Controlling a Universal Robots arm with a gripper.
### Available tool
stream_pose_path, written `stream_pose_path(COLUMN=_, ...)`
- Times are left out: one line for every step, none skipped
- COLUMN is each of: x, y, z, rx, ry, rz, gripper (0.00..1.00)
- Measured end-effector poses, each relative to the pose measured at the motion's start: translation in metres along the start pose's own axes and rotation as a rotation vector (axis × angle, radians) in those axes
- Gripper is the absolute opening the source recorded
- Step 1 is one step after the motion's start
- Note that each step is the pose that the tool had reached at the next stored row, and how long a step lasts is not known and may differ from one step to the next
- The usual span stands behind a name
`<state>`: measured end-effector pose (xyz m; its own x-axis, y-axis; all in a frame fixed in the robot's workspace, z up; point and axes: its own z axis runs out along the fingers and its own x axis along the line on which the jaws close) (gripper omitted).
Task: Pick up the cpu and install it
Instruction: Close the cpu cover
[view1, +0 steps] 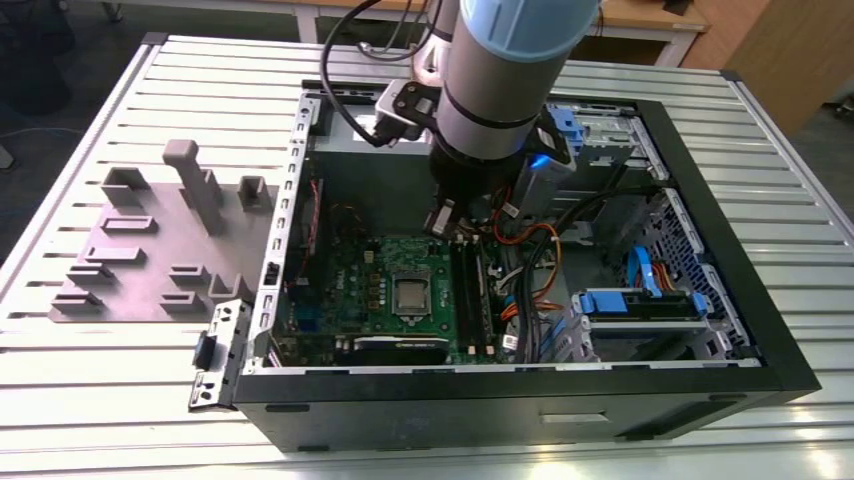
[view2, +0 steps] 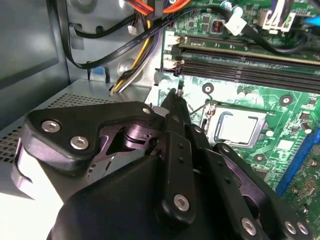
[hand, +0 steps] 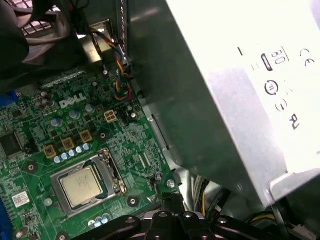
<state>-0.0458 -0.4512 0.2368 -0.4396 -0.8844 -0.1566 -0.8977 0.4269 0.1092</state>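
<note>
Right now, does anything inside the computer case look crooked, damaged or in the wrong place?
Nothing stands out. The cpu lies flat and square inside the socket frame on the green motherboard. The gripper hangs above the board, beside the socket.

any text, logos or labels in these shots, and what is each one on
White logo on the green motherboard, first wrist view: a maker's mark, not quoted here.
Dark signs on the silver metal box: compliance-style symbols, partly washed out by glare.
White sticker on the motherboard: too small to read.
Exterior view: nothing legible.
</note>
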Motion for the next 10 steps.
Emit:
stream_pose_path(x=0.0006, y=0.0013, z=0.0001, rx=-0.0001, ry=0.0001, rz=-0.001, gripper=0.11)
stream_pose_path(x=0.0012, y=0.0021, z=0.0001, rx=-0.0001, ry=0.0002, rz=-0.001, gripper=0.11)
stream_pose_path(x=0.0016, y=0.0024, z=0.0, rx=-0.0002, ry=0.0003, rz=-0.002, gripper=0.11)
stream_pose_path(x=0.0019, y=0.0023, z=0.0, rx=-0.0002, ry=0.0003, rz=-0.003, gripper=0.11)
stream_pose_path(x=0.0024, y=0.0022, z=-0.0001, rx=-0.0003, ry=0.0004, rz=-0.003, gripper=0.11)
stream_pose_path(x=0.003, y=0.0019, z=-0.0002, rx=-0.0004, ry=0.0004, rz=-0.004, gripper=0.11)
stream_pose_path(x=0.0036, y=0.0017, z=-0.0003, rx=-0.0005, ry=0.0003, rz=-0.004, gripper=0.11)
stream_pose_path(x=0.0041, y=0.0014, z=-0.0005, rx=-0.0005, ry=0.0004, rz=-0.004, gripper=0.11)
stream_pose_path(x=0.0049, y=0.0011, z=-0.0007, rx=-0.0005, ry=0.0006, rz=-0.005, gripper=0.11)
stream_pose_path(x=0.0056, y=0.0007, z=-0.0008, rx=-0.0006, ry=0.0006, rz=-0.005, gripper=0.11)
